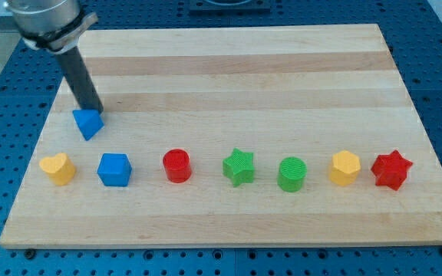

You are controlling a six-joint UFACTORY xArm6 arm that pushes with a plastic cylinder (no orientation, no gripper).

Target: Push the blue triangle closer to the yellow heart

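Resting my tip [97,110] against the top edge of the blue triangle [88,123], we are seeing the yellow heart [57,168] lying down-left on the bench [236,61]; having no fingers, only a rod.

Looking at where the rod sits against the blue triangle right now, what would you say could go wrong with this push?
My tip sits at the top edge of the blue triangle, slightly to the view's right of its middle. An off-centre push may spin the triangle so it slips aside. The yellow heart lies near the board's left edge and could get knocked towards it. The blue cube stands close by and might be bumped.
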